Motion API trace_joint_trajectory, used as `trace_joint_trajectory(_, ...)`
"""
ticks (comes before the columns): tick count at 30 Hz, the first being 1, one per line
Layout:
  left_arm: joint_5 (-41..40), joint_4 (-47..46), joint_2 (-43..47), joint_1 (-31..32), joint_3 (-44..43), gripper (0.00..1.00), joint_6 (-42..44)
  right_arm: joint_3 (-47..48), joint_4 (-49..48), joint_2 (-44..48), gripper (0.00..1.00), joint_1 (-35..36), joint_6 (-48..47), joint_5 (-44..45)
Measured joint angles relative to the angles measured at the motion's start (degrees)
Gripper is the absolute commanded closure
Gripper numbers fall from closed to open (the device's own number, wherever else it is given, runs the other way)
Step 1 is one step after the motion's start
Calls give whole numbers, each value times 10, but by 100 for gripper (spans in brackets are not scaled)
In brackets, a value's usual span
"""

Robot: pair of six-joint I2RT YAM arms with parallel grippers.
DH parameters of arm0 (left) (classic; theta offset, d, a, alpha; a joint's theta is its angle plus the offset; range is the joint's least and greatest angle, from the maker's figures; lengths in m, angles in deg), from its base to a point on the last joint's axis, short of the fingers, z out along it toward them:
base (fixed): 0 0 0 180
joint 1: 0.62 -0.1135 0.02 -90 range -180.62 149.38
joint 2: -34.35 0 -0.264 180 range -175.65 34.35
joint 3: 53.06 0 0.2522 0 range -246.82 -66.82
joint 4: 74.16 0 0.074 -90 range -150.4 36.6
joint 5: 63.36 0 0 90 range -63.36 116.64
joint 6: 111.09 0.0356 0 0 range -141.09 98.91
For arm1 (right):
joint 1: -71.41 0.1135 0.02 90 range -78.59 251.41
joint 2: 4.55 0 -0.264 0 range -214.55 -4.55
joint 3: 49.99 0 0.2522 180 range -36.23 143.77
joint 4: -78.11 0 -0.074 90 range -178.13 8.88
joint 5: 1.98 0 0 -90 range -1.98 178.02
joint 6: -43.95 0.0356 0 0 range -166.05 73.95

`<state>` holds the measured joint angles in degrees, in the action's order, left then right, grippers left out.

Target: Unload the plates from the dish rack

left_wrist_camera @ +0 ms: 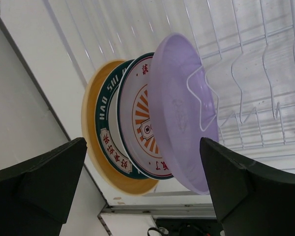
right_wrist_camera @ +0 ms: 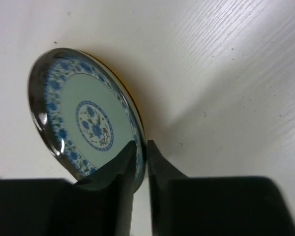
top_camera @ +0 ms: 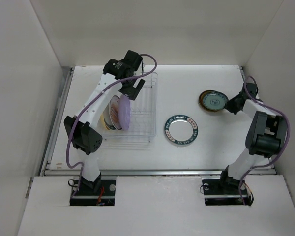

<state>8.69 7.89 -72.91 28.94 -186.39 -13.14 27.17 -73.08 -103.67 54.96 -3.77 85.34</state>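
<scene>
While four plates stand on edge at the left end of the dish rack point(top_camera: 142, 118), the yellow plate point(left_wrist_camera: 88, 118) is leftmost, then a teal-lettered plate point(left_wrist_camera: 107, 132), a sunburst plate point(left_wrist_camera: 140, 123) and the lilac plate point(top_camera: 123, 112). Another teal-rimmed plate point(top_camera: 181, 131) lies flat on the table point(top_camera: 211, 147), just right of the rack. The left arm reaches over the rack, and the left gripper point(top_camera: 132, 89) hangs above the plates, spread wide and touching nothing. At far right the folded right arm's right gripper point(right_wrist_camera: 140, 147) pinches the rim of a blue-flowered plate point(right_wrist_camera: 86, 118).
</scene>
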Motion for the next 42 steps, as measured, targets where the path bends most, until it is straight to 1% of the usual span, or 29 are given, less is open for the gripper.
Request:
trace_joint_trajectory(2, -1, 3, 0, 0, 1, 0, 2, 0, -1, -16, 67, 0, -5, -7)
trace_joint_trajectory(3, -1, 4, 0, 0, 1, 0, 3, 0, 0, -23, 59, 0, -8, -9)
trace_joint_trajectory(5, -2, 6, 0, 2, 1, 0, 6, 1, 0, -37, 53, 0, -19, -15)
trace_joint_trajectory(7, -3, 8, -1, 5, 1, 3, 9, 4, 2, -44, 48, 0, -32, -19)
trace_joint_trajectory(8, -3, 10, -2, 7, 1, 3, 11, 6, 4, -44, 48, 0, -36, -19)
trace_joint_trajectory(10, -3, 14, -3, 14, 2, 6, 15, 11, 9, -44, 46, 1, -47, -19)
trace_joint_trajectory(11, -3, 15, -4, 17, 4, 10, 16, 14, 10, -44, 46, 2, -53, -18)
trace_joint_trajectory(14, -4, 18, -7, 27, 15, 16, 21, 19, 12, -44, 46, 7, -65, -18)
trace_joint_trajectory(15, -5, 18, -8, 29, 20, 21, 22, 19, 13, -44, 46, 9, -68, -18)
trace_joint_trajectory(18, -9, 21, -14, 34, 33, 30, 25, 19, 19, -35, 46, 19, -76, -18)
trace_joint_trajectory(19, -12, 21, -17, 34, 37, 36, 25, 19, 22, -28, 46, 23, -80, -18)
trace_joint_trajectory(21, -17, 21, -22, 34, 44, 38, 26, 19, 26, -12, 46, 34, -87, -16)
trace_joint_trajectory(24, -34, 23, -33, 34, 52, 38, 26, 19, 28, 13, 46, 49, -95, -13)
trace_joint_trajectory(27, -59, 26, -50, 34, 55, 47, 23, 20, 30, 31, 46, 57, -100, -13)
trace_joint_trajectory(28, -67, 28, -55, 34, 58, 59, 21, 20, 30, 37, 46, 58, -102, -13)
trace_joint_trajectory(29, -73, 29, -60, 34, 60, 66, 18, 21, 32, 41, 46, 60, -104, -12)
trace_joint_trajectory(30, -80, 30, -64, 34, 63, 81, 17, 22, 35, 45, 46, 61, -106, -11)
trace_joint_trajectory(31, -90, 31, -67, 34, 64, 82, 12, 22, 36, 50, 46, 63, -106, -11)
trace_joint_trajectory(32, -98, 29, -69, 33, 62, 96, 4, 24, 41, 53, 46, 65, -108, -9)
trace_joint_trajectory(33, -100, 24, -69, 33, 56, 100, -10, 26, 45, 57, 46, 68, -110, -9)
trace_joint_trajectory(36, -113, 30, -73, 33, 23, 100, -28, 40, 59, 64, 46, 82, -118, -2)
trace_joint_trajectory(42, -170, 53, -75, 42, -83, 100, -13, 91, 85, 81, 46, 122, -141, 15)
